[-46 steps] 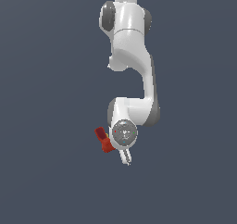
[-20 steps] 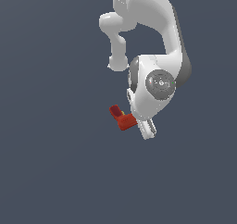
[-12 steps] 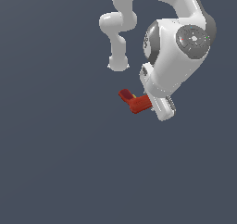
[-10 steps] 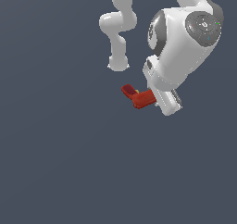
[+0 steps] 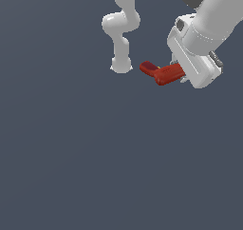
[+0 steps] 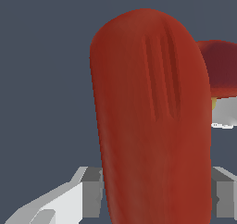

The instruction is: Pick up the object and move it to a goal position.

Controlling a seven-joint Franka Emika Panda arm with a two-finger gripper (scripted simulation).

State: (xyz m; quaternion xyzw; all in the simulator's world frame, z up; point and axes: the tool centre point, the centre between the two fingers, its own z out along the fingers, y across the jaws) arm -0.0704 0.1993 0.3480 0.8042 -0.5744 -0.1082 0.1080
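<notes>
The white gripper (image 5: 182,75) was clamped on the small red-orange L-shaped object (image 5: 161,73), darker handle pointing toward the exterior view's left.

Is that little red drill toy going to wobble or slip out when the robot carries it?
Probably stiff: the red drill toy keeps its L shape. It might slip, since its body looks smooth and rounded. The gripper holds only one end, so it could pivot.
</notes>
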